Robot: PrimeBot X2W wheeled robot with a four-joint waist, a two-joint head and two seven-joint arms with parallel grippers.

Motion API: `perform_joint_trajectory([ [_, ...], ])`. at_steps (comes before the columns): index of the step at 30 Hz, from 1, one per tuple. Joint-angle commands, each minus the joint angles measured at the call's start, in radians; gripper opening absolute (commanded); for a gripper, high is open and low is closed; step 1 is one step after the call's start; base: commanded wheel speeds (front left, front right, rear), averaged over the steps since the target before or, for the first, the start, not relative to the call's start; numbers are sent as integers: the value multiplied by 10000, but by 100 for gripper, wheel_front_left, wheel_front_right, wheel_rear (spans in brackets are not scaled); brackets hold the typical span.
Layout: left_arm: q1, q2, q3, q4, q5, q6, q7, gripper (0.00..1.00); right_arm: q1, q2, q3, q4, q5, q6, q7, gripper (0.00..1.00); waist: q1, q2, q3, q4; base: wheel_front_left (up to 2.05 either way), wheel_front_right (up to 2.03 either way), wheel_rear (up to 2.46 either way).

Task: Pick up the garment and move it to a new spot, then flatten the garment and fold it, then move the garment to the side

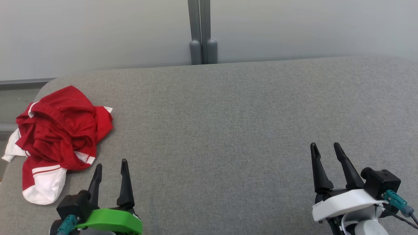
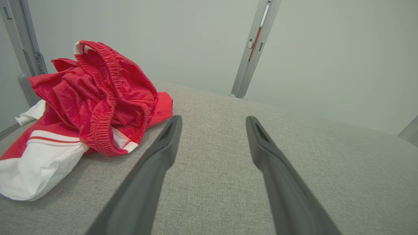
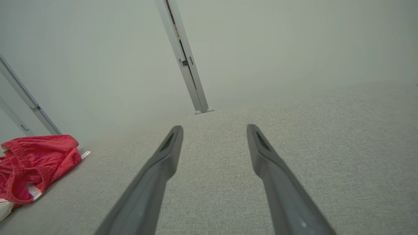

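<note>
The garment [image 1: 60, 135] is a crumpled red piece with white panels and an elastic waistband, heaped at the far left of the grey surface [image 1: 228, 130]. The left wrist view shows the garment [image 2: 94, 104] just left of its fingers, and the right wrist view has the garment [image 3: 29, 166] at its left edge. My left gripper [image 1: 111, 164] stands open just to the garment's lower right, not touching it, with nothing between its fingers. Far to the right, my right gripper [image 1: 325, 147] is open and empty over bare fabric.
The grey fabric surface ends at a rounded far edge, with a pale wall behind it. A grey double post [image 1: 202, 32] rises at the middle of that edge. The surface's left edge [image 1: 6, 173] runs right beside the garment.
</note>
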Motion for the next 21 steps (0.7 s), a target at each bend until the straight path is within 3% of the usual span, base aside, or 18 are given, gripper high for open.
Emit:
perform_joint_trajectory([
  [1,136,79,-34,-31,266,37,-78,100,71,-52,16,-31,-222,5,-105,100,0,0,-1,0,0,0,0],
  [21,238,92,-200,196,1645,151,-476,100,204,-63,165,1,-1872,7,-514,100,0,0,14,40,0,0,0],
])
